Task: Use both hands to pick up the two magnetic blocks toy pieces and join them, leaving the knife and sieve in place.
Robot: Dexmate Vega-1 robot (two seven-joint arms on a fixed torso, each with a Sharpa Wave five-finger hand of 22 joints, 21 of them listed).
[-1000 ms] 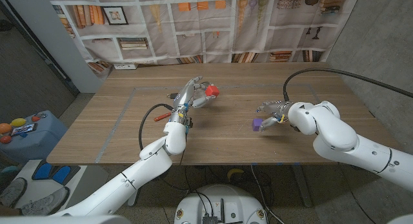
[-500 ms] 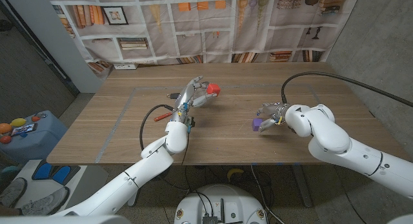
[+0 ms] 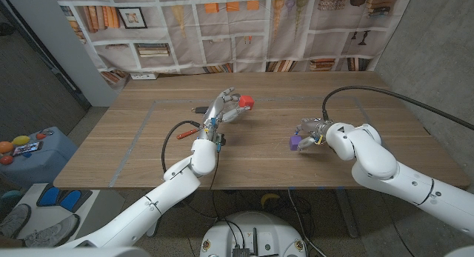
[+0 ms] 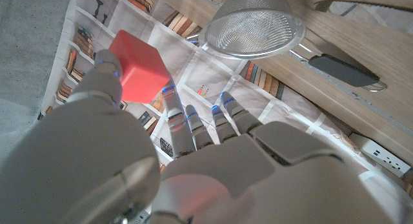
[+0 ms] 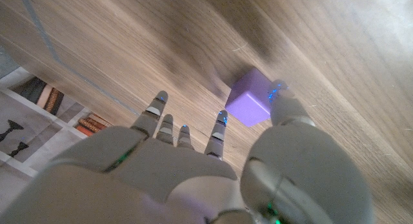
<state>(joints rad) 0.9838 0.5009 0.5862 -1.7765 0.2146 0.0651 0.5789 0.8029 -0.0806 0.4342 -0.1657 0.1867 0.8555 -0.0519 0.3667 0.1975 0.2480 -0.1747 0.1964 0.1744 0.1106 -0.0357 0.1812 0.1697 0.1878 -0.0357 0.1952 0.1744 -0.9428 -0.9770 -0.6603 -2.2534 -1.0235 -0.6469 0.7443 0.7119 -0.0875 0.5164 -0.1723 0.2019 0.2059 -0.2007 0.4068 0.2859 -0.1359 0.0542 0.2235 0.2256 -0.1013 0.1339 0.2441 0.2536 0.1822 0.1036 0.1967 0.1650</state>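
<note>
My left hand (image 3: 226,107) is raised over the middle of the table and pinches a red block (image 3: 245,101) between thumb and a finger; the left wrist view shows that red block (image 4: 138,66) at the fingertips. Below the hand are the metal sieve (image 4: 255,24) and a dark knife (image 4: 342,66) on the wood. At the right, my right hand (image 3: 312,129) is open around a purple block (image 3: 295,142) on the table. In the right wrist view the purple block (image 5: 250,99) sits between the thumb and a fingertip.
An orange-red piece (image 3: 185,133) lies on the table (image 3: 133,149) beside my left forearm, near a black cable loop. Taped lines mark the tabletop. A bookshelf-print curtain (image 3: 244,27) hangs behind the far edge. Bare wood separates the two hands.
My left hand has carried the red block slightly sideways. The right hand has shifted a little to the left without moving the purple block.
</note>
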